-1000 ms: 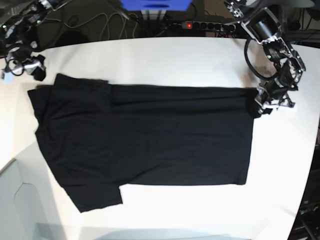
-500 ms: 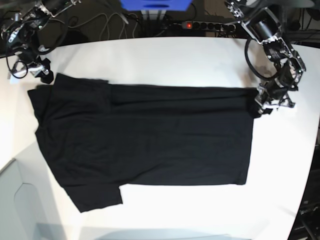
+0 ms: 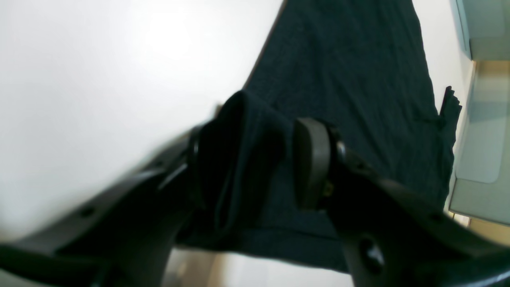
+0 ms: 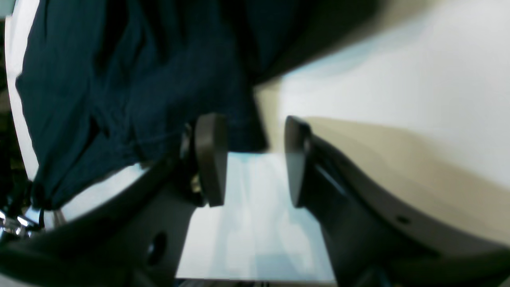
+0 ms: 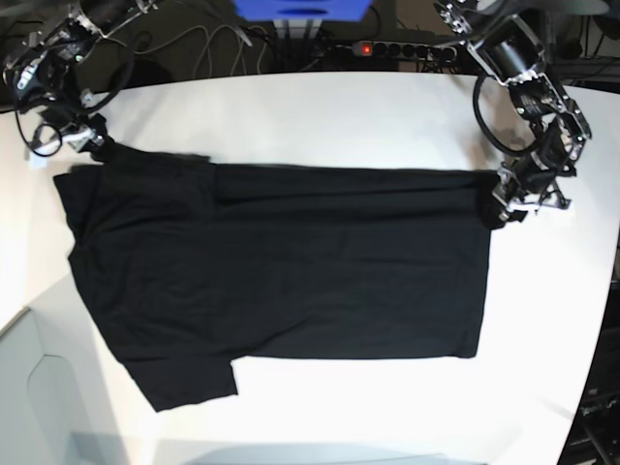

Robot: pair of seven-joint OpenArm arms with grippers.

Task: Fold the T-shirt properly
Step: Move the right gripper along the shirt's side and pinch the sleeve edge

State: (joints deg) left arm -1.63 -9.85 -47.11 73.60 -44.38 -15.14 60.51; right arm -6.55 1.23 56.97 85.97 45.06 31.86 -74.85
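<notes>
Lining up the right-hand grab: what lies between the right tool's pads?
A corner of the T-shirt. In the right wrist view it shows between the right tool's pads; the rest of the shirt lies just beyond.

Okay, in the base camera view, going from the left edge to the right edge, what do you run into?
Right gripper at the shirt's far sleeve corner → T-shirt spread flat on the white table → left gripper, part open around the hem corner.
</notes>
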